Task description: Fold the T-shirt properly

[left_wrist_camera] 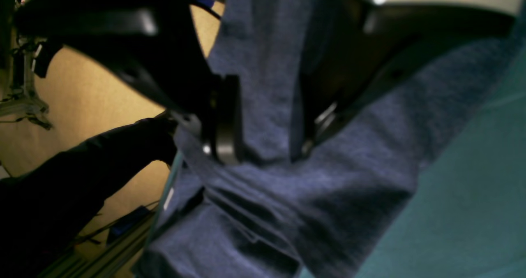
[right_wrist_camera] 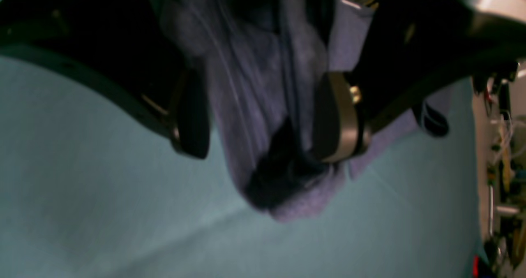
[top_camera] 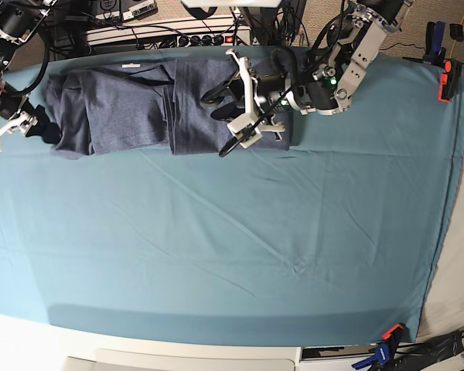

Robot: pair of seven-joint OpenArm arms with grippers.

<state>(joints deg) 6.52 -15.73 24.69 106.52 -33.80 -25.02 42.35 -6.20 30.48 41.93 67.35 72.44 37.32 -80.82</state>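
My left claw [top_camera: 233, 131] parted around T-shirt [top_camera: 131, 104] fold; right claw [right_wrist_camera: 263, 117] wide, cloth between, unpinched. Advice: close both evenly before lifting off worktop [top_camera: 232, 247].

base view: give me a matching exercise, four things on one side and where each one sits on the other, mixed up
Things:
1. T-shirt
2. left end effector
3. right end effector
4. orange clamp

Places, as seen in the base view:
a. on the far right edge of the table cloth
b. at the shirt's left end
c. lying along the cloth's far edge
d. over the shirt's right end

Pairs: 1-c, 2-d, 3-b, 4-a
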